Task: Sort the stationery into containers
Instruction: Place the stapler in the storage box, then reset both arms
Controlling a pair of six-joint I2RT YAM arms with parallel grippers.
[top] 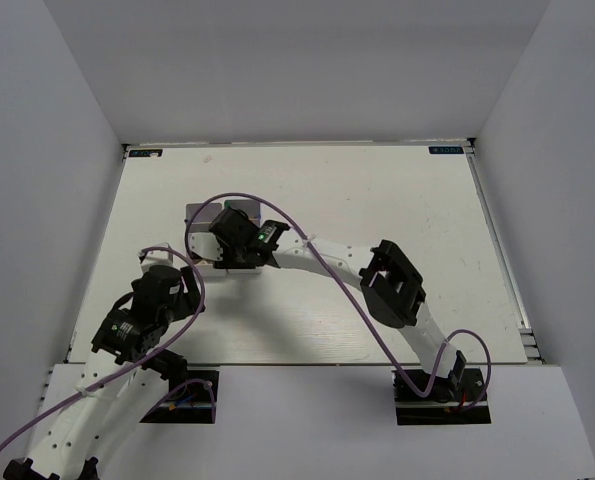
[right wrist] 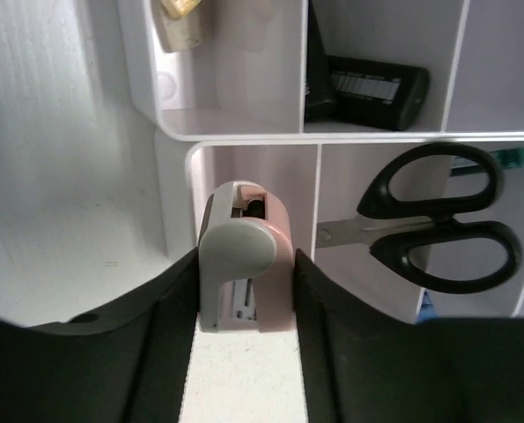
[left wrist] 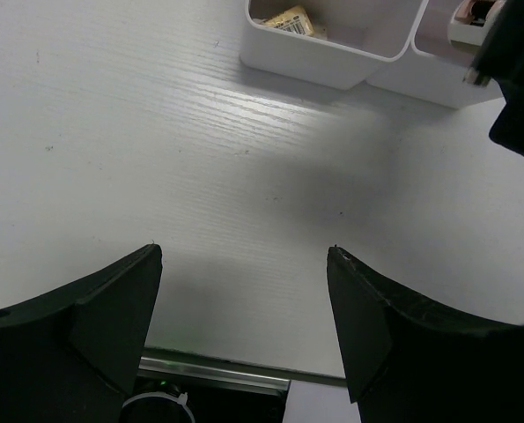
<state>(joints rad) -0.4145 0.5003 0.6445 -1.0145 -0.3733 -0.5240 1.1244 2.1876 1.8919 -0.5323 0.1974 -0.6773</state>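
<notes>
The containers are two joined white bins with six compartments, also seen in the top view and the left wrist view. My right gripper is letting go of a small pink and grey stationery piece at the opening of one compartment. The compartment beside it holds black-handled scissors. Another holds a black marker-like item, and a fourth a beige eraser. My left gripper is open and empty over bare table, short of the bins.
The right arm reaches across the middle of the table to the bins, and its dark wrist shows at the edge of the left wrist view. The table's front edge lies just under the left gripper.
</notes>
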